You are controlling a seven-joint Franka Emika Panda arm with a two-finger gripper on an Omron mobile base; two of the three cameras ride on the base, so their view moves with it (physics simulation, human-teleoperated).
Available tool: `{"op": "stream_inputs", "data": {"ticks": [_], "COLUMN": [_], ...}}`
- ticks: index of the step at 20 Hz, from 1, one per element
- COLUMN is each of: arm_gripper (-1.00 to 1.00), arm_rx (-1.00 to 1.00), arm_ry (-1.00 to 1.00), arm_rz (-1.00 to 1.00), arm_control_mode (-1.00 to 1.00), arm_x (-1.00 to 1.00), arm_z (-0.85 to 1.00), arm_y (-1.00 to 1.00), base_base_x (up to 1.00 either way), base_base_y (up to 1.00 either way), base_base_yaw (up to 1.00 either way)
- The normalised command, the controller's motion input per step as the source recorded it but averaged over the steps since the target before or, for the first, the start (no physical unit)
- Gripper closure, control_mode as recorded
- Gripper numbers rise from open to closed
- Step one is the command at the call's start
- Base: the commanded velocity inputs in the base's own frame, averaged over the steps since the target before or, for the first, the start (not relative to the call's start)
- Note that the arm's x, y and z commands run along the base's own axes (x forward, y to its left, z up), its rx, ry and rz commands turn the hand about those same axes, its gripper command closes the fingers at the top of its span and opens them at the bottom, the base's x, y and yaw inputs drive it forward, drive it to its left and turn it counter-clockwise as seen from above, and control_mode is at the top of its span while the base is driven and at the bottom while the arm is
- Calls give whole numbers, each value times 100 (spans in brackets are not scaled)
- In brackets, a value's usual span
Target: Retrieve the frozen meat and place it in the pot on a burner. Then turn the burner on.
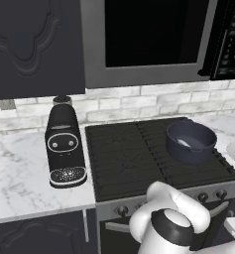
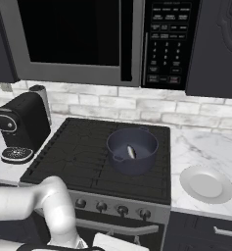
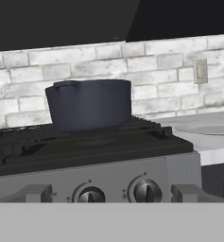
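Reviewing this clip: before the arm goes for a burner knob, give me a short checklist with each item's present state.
1. Pot sits on the cooktop, right front burner: ok.
2. Something pale lies inside the pot, likely the meat: ok, though too small to identify for sure.
3. Front knobs in sight of the hand camera: ok.
4. Gripper open and empty: ok.
5. Which knob works the pot's burner: cannot tell.
6. Burner lit: cannot tell, no flame visible.
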Motion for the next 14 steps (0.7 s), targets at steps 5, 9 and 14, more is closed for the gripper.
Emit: {"op": "stream_inputs", "data": {"ticks": [5,9,14], "arm_gripper": [-100,-100,-100], "arm_rx": [0,0,-1], "arm_ry": [0,0,-1], "arm_rz": [0,0,0], "arm_control_mode": [-100,-100,-100], "arm_x": [0,0,0], "arm_z": [0,-2,-18], "arm_y": [0,0,-9], "base_base_x": [0,0,0], "base_base_y": [0,0,0], "base_base_yaw": [0,0,0]}}
